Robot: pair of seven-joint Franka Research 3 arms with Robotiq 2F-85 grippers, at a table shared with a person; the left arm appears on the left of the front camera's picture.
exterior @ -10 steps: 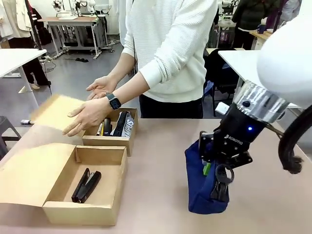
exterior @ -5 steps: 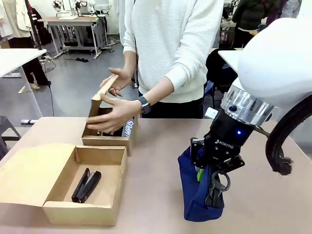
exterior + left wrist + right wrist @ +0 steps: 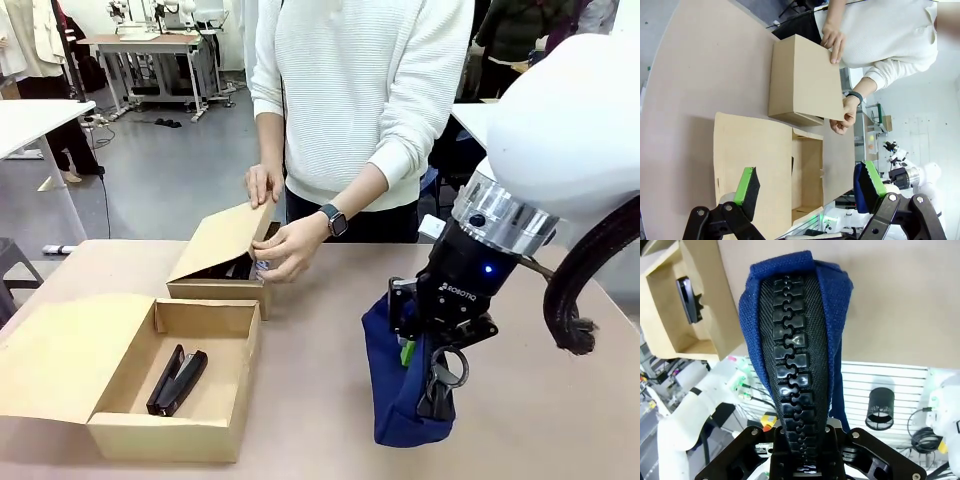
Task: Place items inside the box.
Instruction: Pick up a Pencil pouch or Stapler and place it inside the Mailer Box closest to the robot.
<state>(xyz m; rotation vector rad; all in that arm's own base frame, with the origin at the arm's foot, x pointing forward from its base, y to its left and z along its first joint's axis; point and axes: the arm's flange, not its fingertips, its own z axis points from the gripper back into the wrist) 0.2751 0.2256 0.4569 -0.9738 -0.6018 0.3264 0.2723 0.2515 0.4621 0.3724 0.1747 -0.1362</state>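
Note:
The larger brown box [image 3: 165,438] stands open at the front left, its flap [image 3: 60,355] laid out to the left. One black stapler [image 3: 177,380] lies inside it. My right gripper [image 3: 428,372] is shut on the navy-blue zip pouch [image 3: 385,385], which hangs upright right of the box, its lower end near the tabletop. In the right wrist view the pouch [image 3: 795,355] with its black zip runs away from my gripper [image 3: 802,450], and the box [image 3: 705,335] with the stapler [image 3: 687,299] lies beyond. My left gripper [image 3: 809,187] is open off to the side of the box [image 3: 807,172].
Behind the larger box, the person's hands [image 3: 285,250] hold the lid of the smaller brown box [image 3: 220,290], tilted almost down over dark items. This smaller box [image 3: 805,80] also appears from above. Bare table [image 3: 310,400] lies between the box and the pouch.
The person swung the smaller box's lid up and over, then down toward shut. My right gripper carried the pouch a little left, toward the larger box.

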